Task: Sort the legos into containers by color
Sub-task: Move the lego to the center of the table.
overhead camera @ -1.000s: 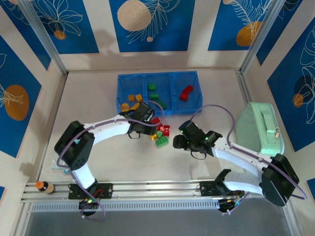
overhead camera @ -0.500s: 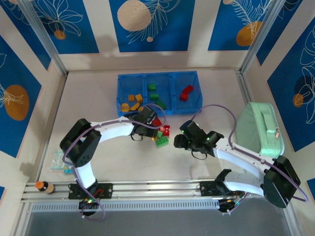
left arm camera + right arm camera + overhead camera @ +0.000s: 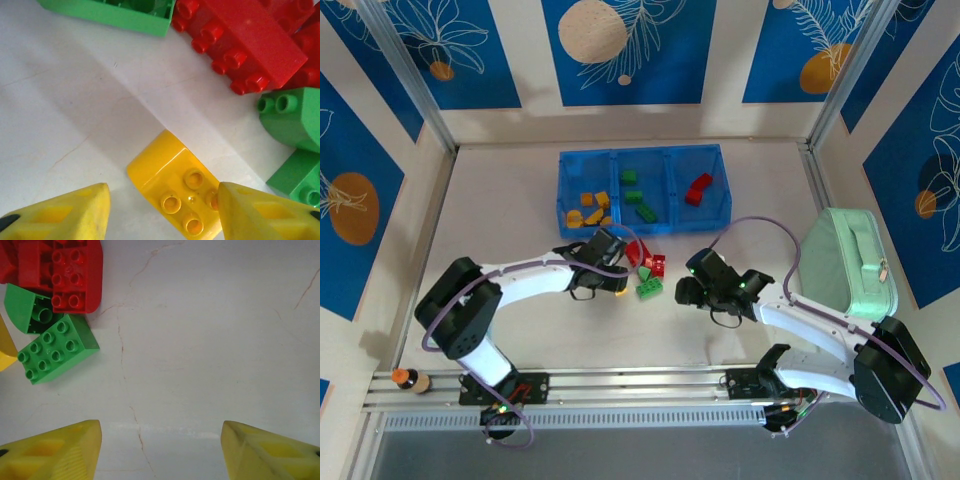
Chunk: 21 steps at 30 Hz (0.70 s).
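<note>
Step in hand: grabbing a loose yellow brick for the yellow compartment.

- **Left gripper** (image 3: pixel 616 276) (image 3: pixel 162 202): near side of the blue tray (image 3: pixel 718 207), below its left-middle divider. Fingers roughly half open and straddling the yellow brick (image 3: pixel 172 187). One finger is touching or just beside it, the other is apart, nothing gripped.
- **Right gripper** (image 3: pixel 682 290) (image 3: pixel 160 437): near side of the tray, below its right compartment. Fingers open and empty over bare table (image 3: pixel 210 340).
- **Loose pile**: just near of the tray's middle, red bricks (image 3: pixel 655 263) (image 3: pixel 240 45) and green bricks (image 3: pixel 648 288) (image 3: pixel 55 350).
- **Tray, left to right**: sorted orange-yellow bricks (image 3: pixel 592 206), sorted green bricks (image 3: pixel 637 196), sorted red bricks (image 3: pixel 698 188).

Next, my read: close on the yellow brick, lift clear of the reds, carry to the tray's left compartment.

The left wrist view gives the finger-to-brick fit. The top view gives which compartment takes which colour.
</note>
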Tool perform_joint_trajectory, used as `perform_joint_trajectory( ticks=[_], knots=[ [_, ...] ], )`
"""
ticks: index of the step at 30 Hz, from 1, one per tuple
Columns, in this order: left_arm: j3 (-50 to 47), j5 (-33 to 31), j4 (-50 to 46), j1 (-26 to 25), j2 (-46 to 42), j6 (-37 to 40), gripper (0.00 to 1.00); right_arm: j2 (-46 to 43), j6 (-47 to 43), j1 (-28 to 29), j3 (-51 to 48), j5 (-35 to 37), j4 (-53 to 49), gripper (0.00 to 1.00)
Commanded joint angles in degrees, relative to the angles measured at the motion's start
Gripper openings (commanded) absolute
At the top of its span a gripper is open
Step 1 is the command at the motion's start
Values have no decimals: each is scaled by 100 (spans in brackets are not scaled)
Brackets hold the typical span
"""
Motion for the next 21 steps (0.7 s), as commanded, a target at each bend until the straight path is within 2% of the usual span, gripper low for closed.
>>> perform_joint_trajectory(
  ticks=[1, 5, 13, 21],
  knots=[
    [129, 110, -640, 17, -138, 4, 64, -84, 97, -38, -48, -43, 84, 65],
    [181, 241, -612, -132, -143, -714, 68, -75, 141, -27, -63, -40, 126, 65],
    [305, 118, -390, -457, 175, -1721, 67, -49, 159, -7, -54, -32, 162, 65],
    [601, -11, -539, -542, 534, -1862, 65, -141, 202, 2, -168, -8, 165, 65]
  ],
)
